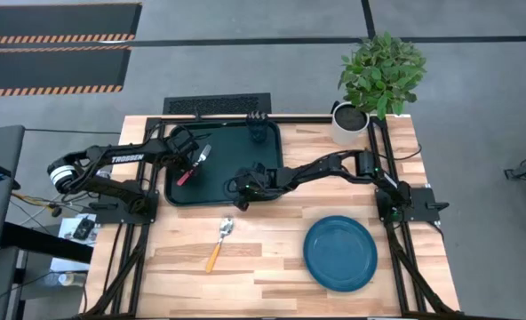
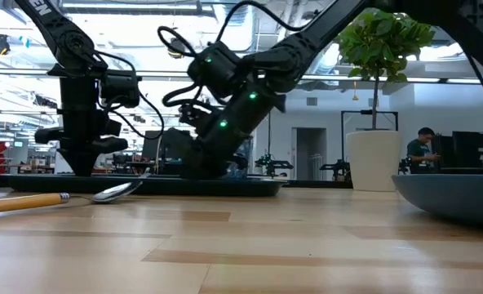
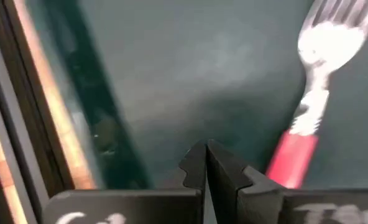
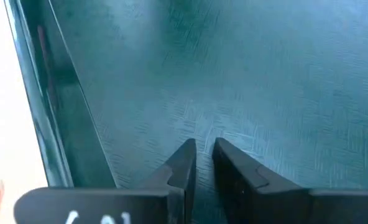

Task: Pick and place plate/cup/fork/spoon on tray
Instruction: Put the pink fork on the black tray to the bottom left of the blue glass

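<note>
Both arms were over the tray (image 1: 272, 191), which sat at the far left-centre of the table (image 1: 272, 267). The left gripper (image 1: 185, 153) hung above the tray's left part, its fingers (image 3: 199, 163) pressed together and holding nothing. The fork (image 1: 193, 166) lay on the tray floor just beside it, red handle toward the near-left, tines toward the far side, free of the fingers in the left wrist view (image 3: 311, 93).

The right gripper (image 1: 238, 188) reached in from the right and sat low over the tray's near part, by the near rim. Its fingers (image 4: 184, 163) stood almost together, a thin gap between them, with only bare tray floor (image 4: 234, 74) beneath them.

The cup (image 1: 257, 130) stood in the tray's far part, near the far rim. The spoon (image 1: 220, 240) lay on the bare wood just in front of the tray, orange handle toward the near side. The plate (image 1: 339, 253) rested on the table at the near right, well apart from the tray. A potted plant (image 1: 378, 80) stood at the far right corner.
</note>
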